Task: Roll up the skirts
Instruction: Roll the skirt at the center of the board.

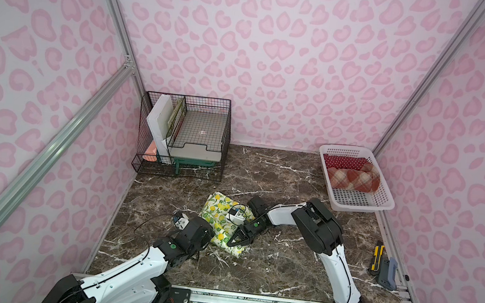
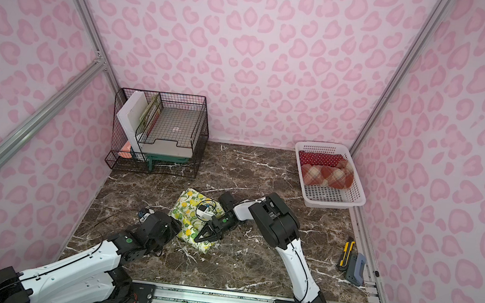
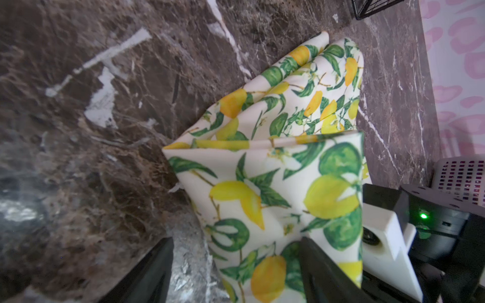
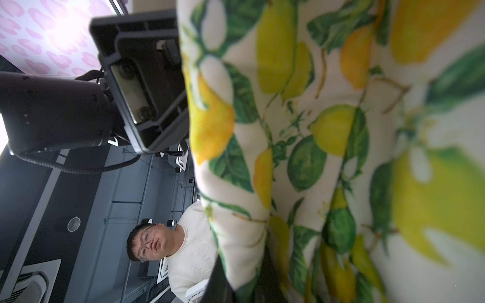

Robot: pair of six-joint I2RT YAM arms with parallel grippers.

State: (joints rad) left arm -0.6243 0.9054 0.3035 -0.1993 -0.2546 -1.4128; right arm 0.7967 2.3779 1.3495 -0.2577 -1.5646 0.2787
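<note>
The cream skirt with lemons and green leaves (image 1: 219, 219) lies partly folded on the marble table in both top views (image 2: 191, 212). My right gripper (image 1: 232, 242) is shut on this skirt's near edge, and the cloth fills the right wrist view (image 4: 315, 131) around the gripper (image 4: 244, 278). My left gripper (image 3: 236, 240) is open beside the skirt's left edge; one finger (image 3: 322, 270) is over the cloth, the other over bare table. The top views hide its fingers under the wrist (image 1: 195, 232). The red polka-dot skirt (image 1: 345, 162) and the plaid skirt (image 1: 353, 179) lie rolled in the white basket (image 1: 355, 205).
A black wire rack (image 1: 183, 135) holding boards and trays stands at the back left. A yellow utility knife (image 1: 377, 256) and a grey-blue tool (image 1: 388, 273) lie along the table's right edge. Pink patterned walls close in three sides.
</note>
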